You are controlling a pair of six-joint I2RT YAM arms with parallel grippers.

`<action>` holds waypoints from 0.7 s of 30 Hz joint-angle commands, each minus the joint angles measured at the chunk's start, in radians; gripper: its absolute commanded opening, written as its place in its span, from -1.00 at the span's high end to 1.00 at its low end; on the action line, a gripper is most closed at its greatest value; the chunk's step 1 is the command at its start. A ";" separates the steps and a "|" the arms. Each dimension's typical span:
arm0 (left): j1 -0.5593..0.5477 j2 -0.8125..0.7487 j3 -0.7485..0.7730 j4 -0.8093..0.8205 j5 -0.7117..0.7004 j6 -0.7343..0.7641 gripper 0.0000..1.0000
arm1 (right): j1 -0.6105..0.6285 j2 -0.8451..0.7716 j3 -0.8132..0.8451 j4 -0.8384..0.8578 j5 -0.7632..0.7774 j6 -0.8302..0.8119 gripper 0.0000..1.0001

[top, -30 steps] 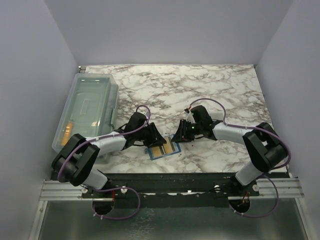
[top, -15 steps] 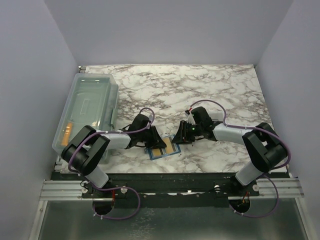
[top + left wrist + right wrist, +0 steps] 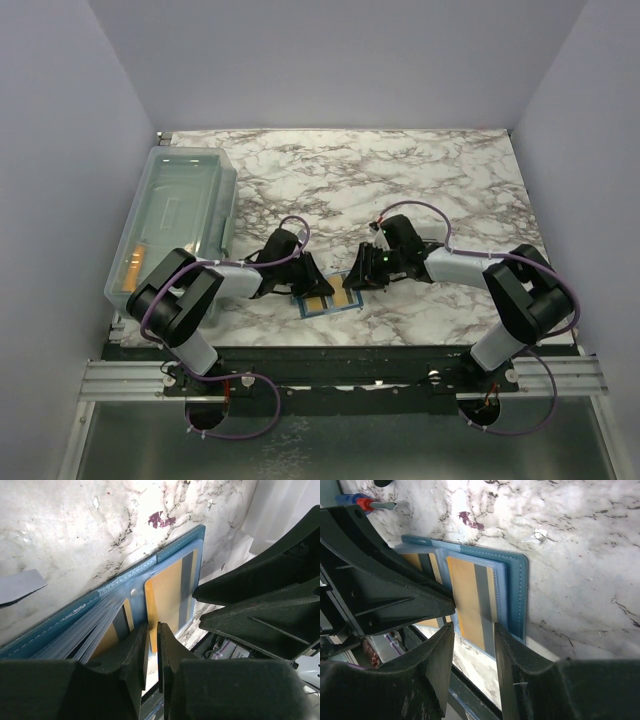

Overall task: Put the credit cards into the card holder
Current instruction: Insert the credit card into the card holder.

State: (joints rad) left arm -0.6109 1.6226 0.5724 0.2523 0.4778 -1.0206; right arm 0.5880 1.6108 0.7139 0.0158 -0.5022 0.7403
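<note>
Surface: a white-and-grey marbled table top (image 3: 420, 180) between plain lavender walls.
Left fingers: the left gripper (image 3: 153, 627) had its jaws almost together, with a thin slit left. I could not tell whether they pinched anything.
Right fingers: the right gripper (image 3: 472, 630) stood partly open and held nothing, its tips astride a card's near edge.
Credit cards: two credit cards (image 3: 167, 600) showed, each sitting in a pocket, one in each half.
Card holder: the card holder (image 3: 325, 297) lay open and flat at 6 o'clock on the table. The left gripper was at its 9 o'clock and the right at its 2 o'clock.
Clear bin: the clear bin (image 3: 180, 215) stood at 9 o'clock, with something orange inside that was too small to name.
Progress: the task looked nearly done. What seemed left was seating the cards fully and releasing.
</note>
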 commanded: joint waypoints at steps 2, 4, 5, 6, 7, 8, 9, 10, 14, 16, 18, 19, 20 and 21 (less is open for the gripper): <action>-0.004 0.030 -0.048 -0.032 -0.052 0.018 0.62 | 0.006 -0.013 -0.032 -0.028 0.033 0.005 0.17; -0.004 0.031 -0.052 -0.027 -0.050 0.018 0.62 | 0.007 -0.008 -0.041 -0.025 0.025 0.010 0.17; -0.004 0.033 -0.053 -0.024 -0.050 0.017 0.62 | 0.008 -0.008 -0.041 -0.025 0.025 0.011 0.17; -0.004 0.034 -0.055 -0.020 -0.048 0.017 0.62 | 0.009 -0.009 -0.041 -0.025 0.027 0.011 0.17; -0.004 0.036 -0.056 -0.017 -0.048 0.016 0.62 | 0.009 -0.009 -0.041 -0.025 0.026 0.011 0.17; -0.004 0.038 -0.059 -0.014 -0.048 0.016 0.62 | 0.010 -0.008 -0.040 -0.025 0.026 0.010 0.17; -0.004 0.041 -0.061 -0.010 -0.047 0.014 0.62 | 0.010 -0.008 -0.036 -0.025 0.028 0.007 0.17; -0.004 0.044 -0.063 -0.005 -0.044 0.011 0.62 | 0.010 -0.011 -0.035 -0.032 0.035 0.006 0.17; -0.005 0.049 -0.067 0.008 -0.031 -0.001 0.62 | 0.012 -0.012 -0.043 0.016 -0.013 0.024 0.21; -0.004 0.050 -0.065 0.010 -0.028 -0.007 0.62 | 0.016 0.001 -0.039 0.060 -0.062 0.040 0.24; -0.004 0.046 -0.061 0.010 -0.023 -0.015 0.63 | 0.016 0.005 -0.033 0.094 -0.097 0.060 0.26; -0.004 0.040 -0.060 0.011 -0.017 -0.023 0.63 | 0.016 -0.001 -0.035 0.114 -0.114 0.077 0.27; -0.004 0.031 -0.060 0.010 -0.013 -0.028 0.63 | 0.016 -0.011 -0.041 0.130 -0.126 0.090 0.27; -0.004 0.019 -0.061 0.009 -0.013 -0.030 0.63 | 0.016 -0.022 -0.047 0.142 -0.132 0.100 0.28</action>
State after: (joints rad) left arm -0.6086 1.6272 0.5407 0.3195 0.4854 -1.0546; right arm 0.5869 1.6081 0.6849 0.0410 -0.5152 0.7708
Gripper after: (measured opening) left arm 0.189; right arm 0.370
